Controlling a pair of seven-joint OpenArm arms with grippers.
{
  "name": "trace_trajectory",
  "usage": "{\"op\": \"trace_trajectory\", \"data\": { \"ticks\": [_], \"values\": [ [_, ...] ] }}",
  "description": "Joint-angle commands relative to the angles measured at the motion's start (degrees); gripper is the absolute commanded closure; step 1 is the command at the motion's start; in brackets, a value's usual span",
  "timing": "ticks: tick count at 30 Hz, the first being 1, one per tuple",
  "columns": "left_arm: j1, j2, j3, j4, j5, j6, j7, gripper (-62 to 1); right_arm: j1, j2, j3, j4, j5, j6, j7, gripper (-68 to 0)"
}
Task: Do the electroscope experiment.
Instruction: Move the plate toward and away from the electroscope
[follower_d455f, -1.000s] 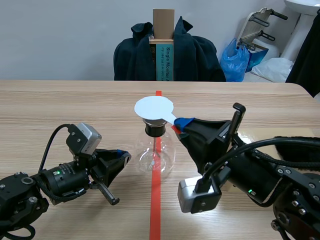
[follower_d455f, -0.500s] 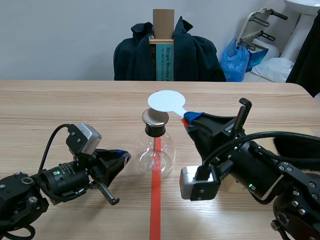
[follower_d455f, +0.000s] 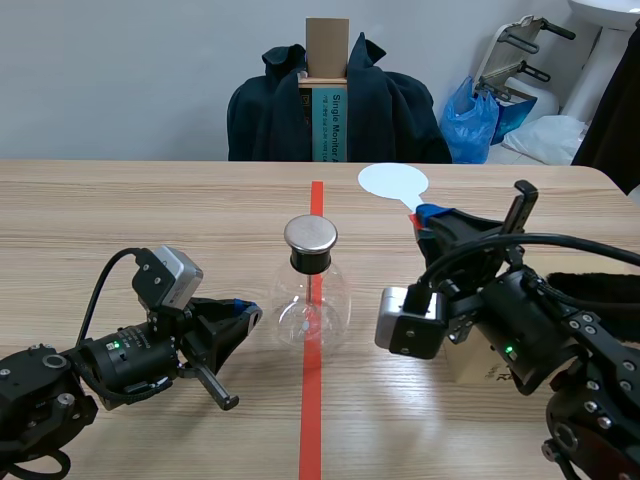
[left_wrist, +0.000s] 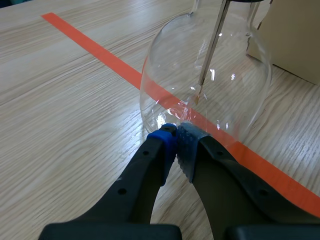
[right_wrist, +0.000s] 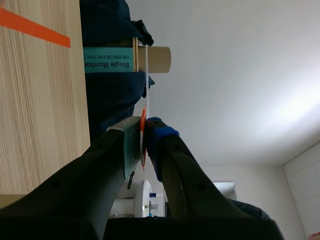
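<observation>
A round glass flask (follower_d455f: 312, 300) with a metal cap (follower_d455f: 310, 234) stands on the red tape line at mid-table. My right gripper (follower_d455f: 425, 215) is shut on the red handle of a white disc paddle (follower_d455f: 393, 181), held up to the right of the flask and clear of the cap. In the right wrist view the paddle (right_wrist: 147, 85) shows edge-on, pinched in that gripper (right_wrist: 144, 125). My left gripper (follower_d455f: 245, 312) lies low on the table, shut on nothing. Its tips (left_wrist: 176, 135) are just short of the flask, and a thin rod (left_wrist: 210, 55) hangs inside the glass.
A cardboard box (follower_d455f: 470, 365) sits under my right arm, close to the flask (left_wrist: 295, 35). Behind the table's far edge stand a chair draped with a dark jacket (follower_d455f: 390, 110), a box with a teal label (follower_d455f: 325, 115) and a blue bag (follower_d455f: 480, 115).
My right gripper has carried the white disc off the flask's cap, to the right and toward the far side. The left arm and the flask have stayed put.
</observation>
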Motion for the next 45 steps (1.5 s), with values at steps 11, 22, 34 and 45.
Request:
{"op": "trace_trajectory", "data": {
  "ticks": [11,22,34,45],
  "values": [
    [-0.79,-0.22,-0.04,0.66,-0.37,-0.07,-0.85,-3.9,0.7,0.59,0.48,0.81,0.39,-0.44,9.75,-0.7],
    [-0.79,-0.22,-0.04,0.66,-0.37,-0.07,-0.85,-3.9,0.7,0.57,0.48,0.81,0.39,-0.44,20.68,-0.7],
    [-0.79,-0.22,-0.04,0.66,-0.37,-0.07,-0.85,-3.9,0.7,0.57,0.48,0.81,0.39,-0.44,21.94,-0.7],
    [-0.79,-0.22,-0.04,0.66,-0.37,-0.07,-0.85,-3.9,0.7,0.57,0.48,0.81,0.48,-0.44,13.18,-0.7]
  ]
}}
